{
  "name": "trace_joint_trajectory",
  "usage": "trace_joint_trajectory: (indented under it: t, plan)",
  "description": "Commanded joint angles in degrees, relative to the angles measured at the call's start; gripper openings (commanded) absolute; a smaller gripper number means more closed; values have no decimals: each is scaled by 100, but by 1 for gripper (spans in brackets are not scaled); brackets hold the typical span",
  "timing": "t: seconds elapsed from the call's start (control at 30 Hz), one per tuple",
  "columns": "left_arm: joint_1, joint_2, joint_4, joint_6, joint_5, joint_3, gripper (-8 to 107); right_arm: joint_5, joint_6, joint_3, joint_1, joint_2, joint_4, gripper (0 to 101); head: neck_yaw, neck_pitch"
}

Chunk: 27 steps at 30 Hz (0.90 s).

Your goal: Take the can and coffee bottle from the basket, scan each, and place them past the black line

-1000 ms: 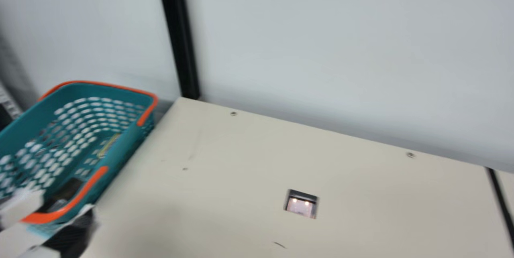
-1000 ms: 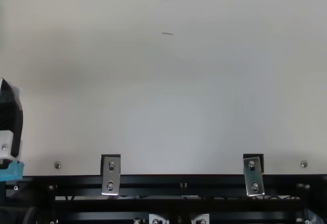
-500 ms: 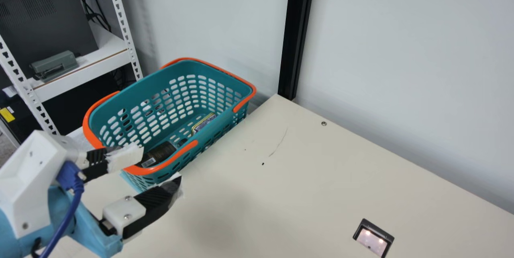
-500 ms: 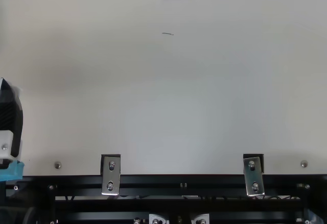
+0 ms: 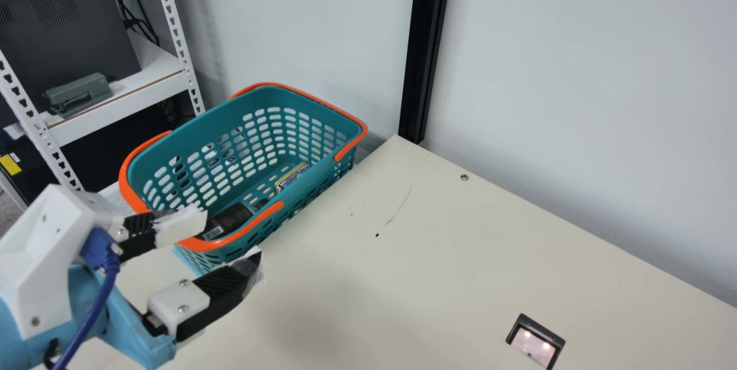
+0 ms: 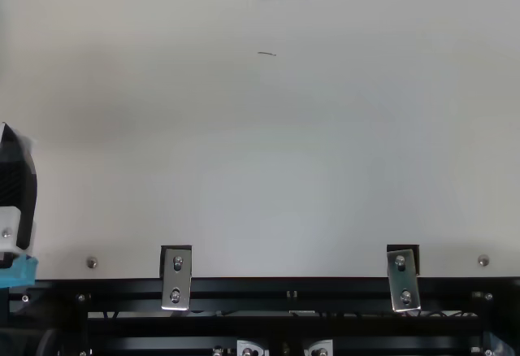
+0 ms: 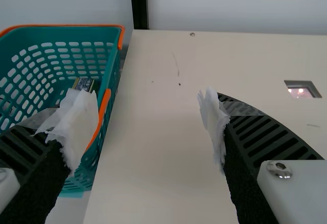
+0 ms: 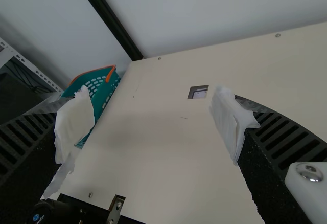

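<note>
With the main view read as a clock face, the teal basket (image 5: 190, 134) with orange handles is at 9 o'clock, next to the cream bench (image 5: 357, 301). Inside it, from the basket's middle, the dark coffee bottle (image 5: 233, 217) lies on its side at 6 o'clock, barcode patch showing, and the can (image 5: 292, 177), yellow-rimmed and partly hidden by the basket wall, is between 3 and 4. The left hand (image 5: 231, 239) is at 8 o'clock, spread wide with nothing between its fingers; one finger overlaps the basket's near end, and I cannot tell whether they touch. In the right wrist view the right hand (image 8: 153, 116) is also wide apart and holds nothing. The lit scanner window (image 5: 534, 344) is set in the bench between 4 and 5, the black post (image 5: 423, 48) stands at 1, and the white shelf unit (image 5: 141, 85) is at 10.
</note>
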Motion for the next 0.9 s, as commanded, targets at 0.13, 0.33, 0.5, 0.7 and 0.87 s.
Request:
trace_joint_trajectory:
  t: [0.13, 0.33, 0.5, 0.7, 0.87]
  plan:
    - [21, 726, 188, -359, -171, -749, 90, 0, 0, 0, 0, 0, 0, 101, 128, -95]
    - [114, 1794, 607, -726, -294, -1780, 90, 0, 0, 0, 0, 0, 0, 101, 128, -95]
    - [379, 2874, 675, -643, -233, -2718, 90, 0, 0, 0, 0, 0, 0, 101, 128, -95]
    - [1222, 4316, -211, 578, -63, -3883, 90, 0, 0, 0, 0, 0, 0, 101, 128, -95]
    - [2215, 5528, -1279, 2187, 297, -4957, 90, 0, 0, 0, 0, 0, 0, 101, 128, -95]
